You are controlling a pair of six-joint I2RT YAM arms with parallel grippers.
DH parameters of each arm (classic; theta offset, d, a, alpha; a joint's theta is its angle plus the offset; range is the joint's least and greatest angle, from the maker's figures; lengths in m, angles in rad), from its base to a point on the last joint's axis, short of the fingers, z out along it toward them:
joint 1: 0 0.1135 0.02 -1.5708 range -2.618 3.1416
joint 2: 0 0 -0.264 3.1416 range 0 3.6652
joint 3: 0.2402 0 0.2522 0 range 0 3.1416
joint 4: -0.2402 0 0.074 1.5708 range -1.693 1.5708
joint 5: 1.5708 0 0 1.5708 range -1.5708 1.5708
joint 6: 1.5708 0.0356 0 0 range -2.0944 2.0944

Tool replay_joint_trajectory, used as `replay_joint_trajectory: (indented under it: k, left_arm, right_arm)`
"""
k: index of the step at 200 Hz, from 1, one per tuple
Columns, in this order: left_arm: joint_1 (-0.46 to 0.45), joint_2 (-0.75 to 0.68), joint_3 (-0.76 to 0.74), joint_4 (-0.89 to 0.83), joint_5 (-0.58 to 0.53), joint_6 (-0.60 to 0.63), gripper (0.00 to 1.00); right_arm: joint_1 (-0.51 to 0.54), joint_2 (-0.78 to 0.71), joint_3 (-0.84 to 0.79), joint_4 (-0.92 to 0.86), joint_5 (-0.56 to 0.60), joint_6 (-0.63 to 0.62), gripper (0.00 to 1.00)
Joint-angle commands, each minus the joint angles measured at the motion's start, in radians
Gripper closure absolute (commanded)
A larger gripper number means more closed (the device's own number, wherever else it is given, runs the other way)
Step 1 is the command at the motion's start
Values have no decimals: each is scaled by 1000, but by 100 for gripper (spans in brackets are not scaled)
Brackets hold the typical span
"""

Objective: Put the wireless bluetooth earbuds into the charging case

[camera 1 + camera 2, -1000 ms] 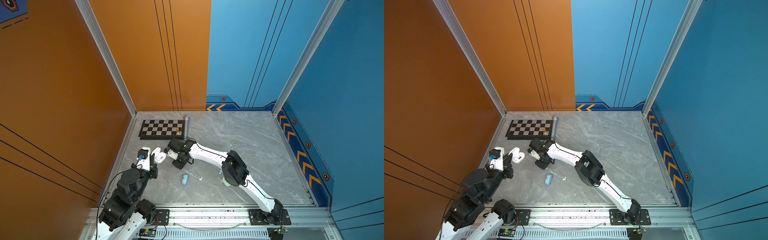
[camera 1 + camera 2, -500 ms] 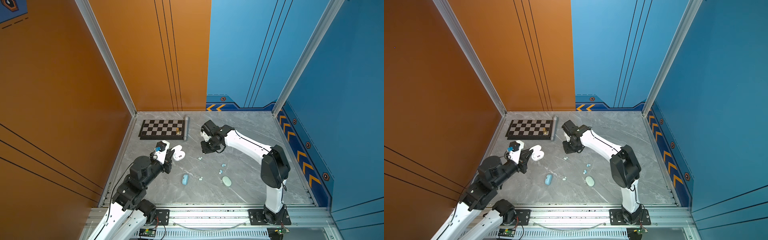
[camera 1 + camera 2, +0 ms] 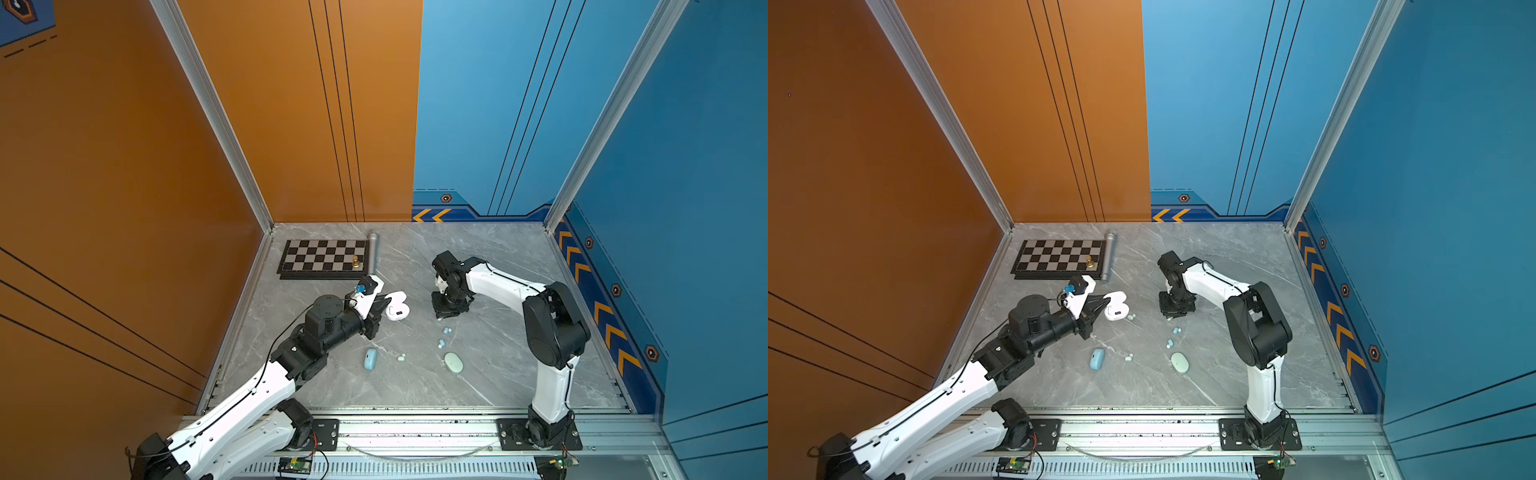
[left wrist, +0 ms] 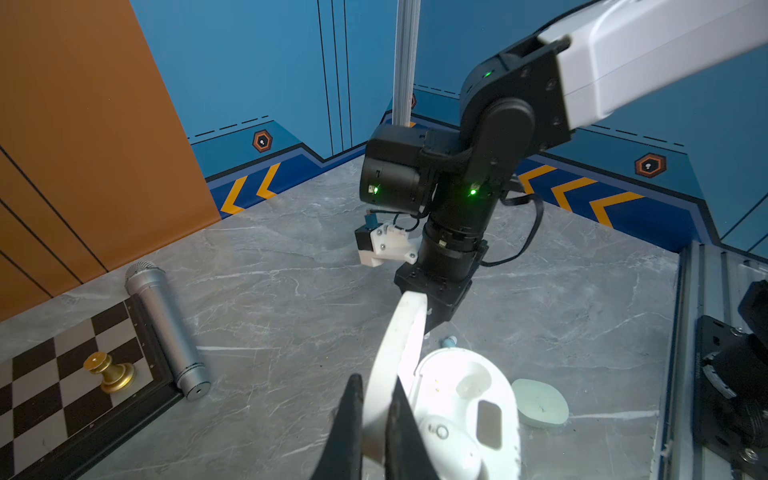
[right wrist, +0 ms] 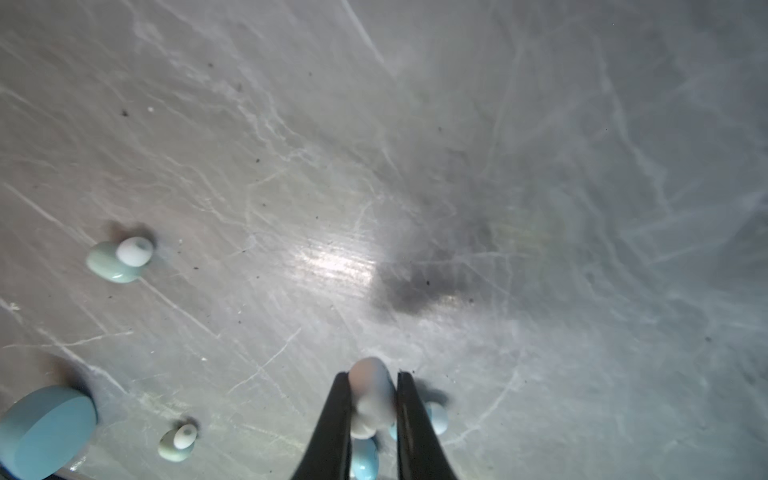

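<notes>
Pinching the raised lid of the white pebble-shaped plastic charging case (image 4: 465, 411), the left tool (image 4: 376, 384) has its two black fingers pressed against either face of the lid. The lid stands upright over the open base. One round socket in the base is empty. Whether the other holds a bud cannot be told.

The case is held well above the grey marble-patterned counter (image 3: 498, 332), just in front of the black-and-silver chessboard (image 3: 324, 259). A small gold pawn (image 3: 355, 261) stands on the board, and a silver cylindrical microphone (image 3: 374, 255) lies along its edge.

In both top views the right tool (image 3: 446, 307) points down at the counter, a little to the right of the case. Its wrist view shows the fingers clamped on a white glossy earbud (image 5: 372, 399). Whether the bud touches the counter cannot be told.

Two pale blue earbuds (image 5: 363, 457) lie on the counter directly beneath that tool, close together. Of the two pale mint earbuds (image 3: 1131, 317), one lies on the counter below the white case. The second (image 3: 1128, 357) lies nearer the front, between the pale blue pebble-shaped case (image 3: 1097, 359) and the pale mint pebble-shaped case (image 3: 1179, 362). Both of these cases are closed and lie flat.
</notes>
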Motion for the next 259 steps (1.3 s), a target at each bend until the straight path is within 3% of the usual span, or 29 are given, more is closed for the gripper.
replay_joint_trajectory:
  k: [1,89,131,177,259]
  left_arm:
    - [-17,-1,2,54,-30,-6,100]
    - [-27,24,20,54,-50,5,100]
    - [-32,22,23,54,-60,4,100]
    - [-34,19,26,53,-70,4,100]
    - [-36,23,32,53,-70,7,100]
  right_arm:
    - [-11,35,31,3,-15,-20,86]
    - [-27,69,46,3,-20,-39,65]
    - [-29,76,57,3,1,-71,60]
    - [-19,92,64,-9,36,-107,61]
    - [0,138,83,-12,70,-118,74]
